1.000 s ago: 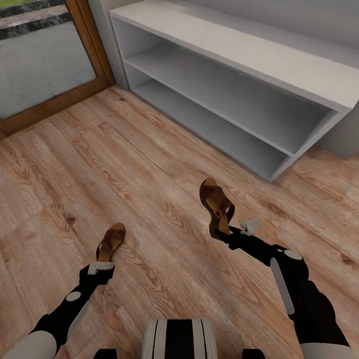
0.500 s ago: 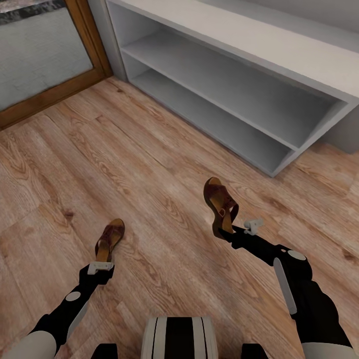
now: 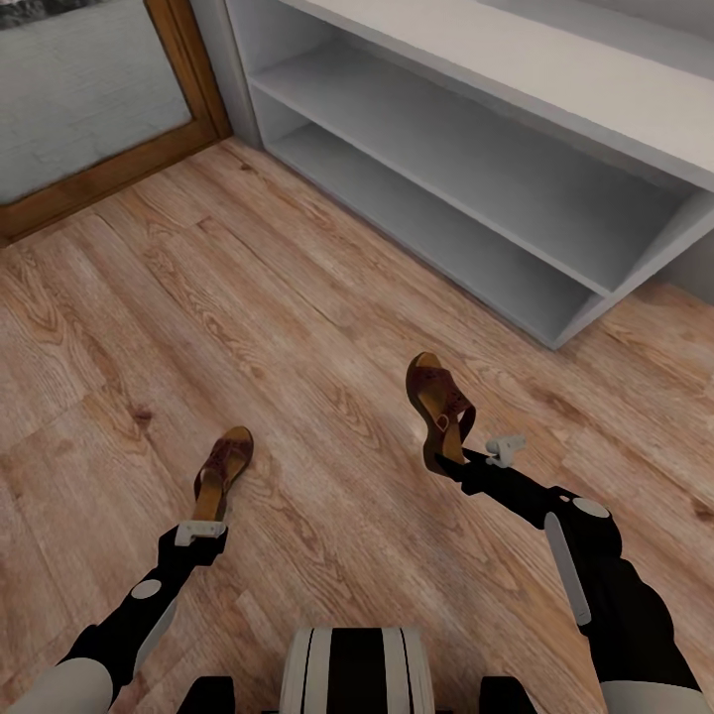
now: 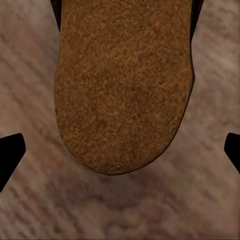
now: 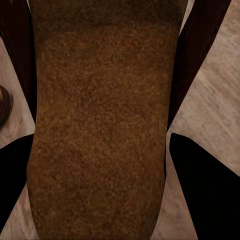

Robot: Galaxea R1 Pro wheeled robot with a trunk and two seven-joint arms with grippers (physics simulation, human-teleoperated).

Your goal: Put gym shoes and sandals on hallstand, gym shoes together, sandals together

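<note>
2 sandals, only the right one held above the corridor floor [image 3: 297, 297]. Your left hand [image 3: 203, 531] is open around sandal 1's heel, toe towards the hallstand [image 3: 516, 99]. Your right hand [image 3: 476, 458] clamps sandal 2 [image 3: 441, 409] by the heel, long axis parallel.

Rack [image 3: 555, 89] stands at the far right, against the wall; door [image 3: 89, 99] far left. Left sandal [image 3: 223, 471] on the floor [image 3: 297, 297] ahead of left gripper [image 3: 201, 532]; right sandal [image 3: 441, 407] raised at right gripper [image 3: 466, 458], short of the rack's lower shelf.
</note>
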